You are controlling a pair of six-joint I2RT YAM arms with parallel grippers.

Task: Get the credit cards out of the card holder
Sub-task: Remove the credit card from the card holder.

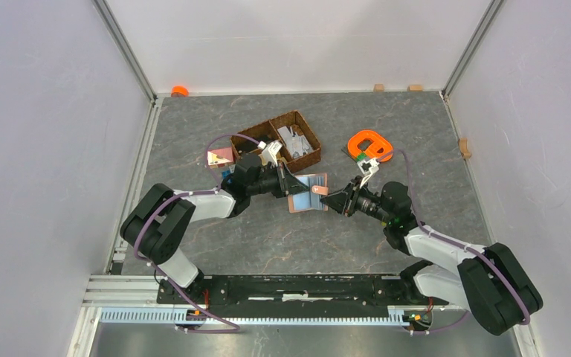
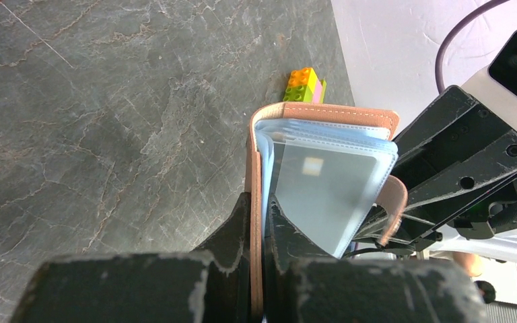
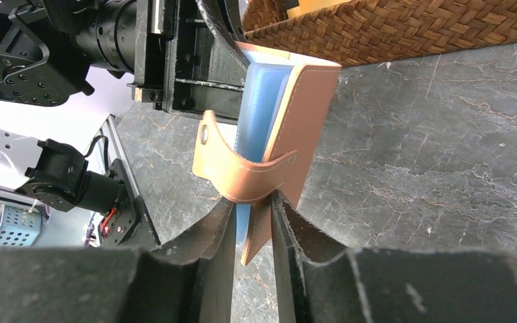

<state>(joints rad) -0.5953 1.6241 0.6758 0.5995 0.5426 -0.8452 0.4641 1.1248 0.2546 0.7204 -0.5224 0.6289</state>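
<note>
Card holder [image 3: 306, 108] showing smooth, stitched tan leather-like skin.
Its pale blue plastic sleeves [image 2: 323, 182] are gleaming glossy; the basket [image 3: 404, 27] is showing rough woven wicker, the table [image 2: 108, 101] is looking like matt veined stone.

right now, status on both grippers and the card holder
Left gripper shut on card holder cover. Right gripper opening at its opposite edge. Cards inside blue sleeves, not yet out. Basket behind, apart.
</note>
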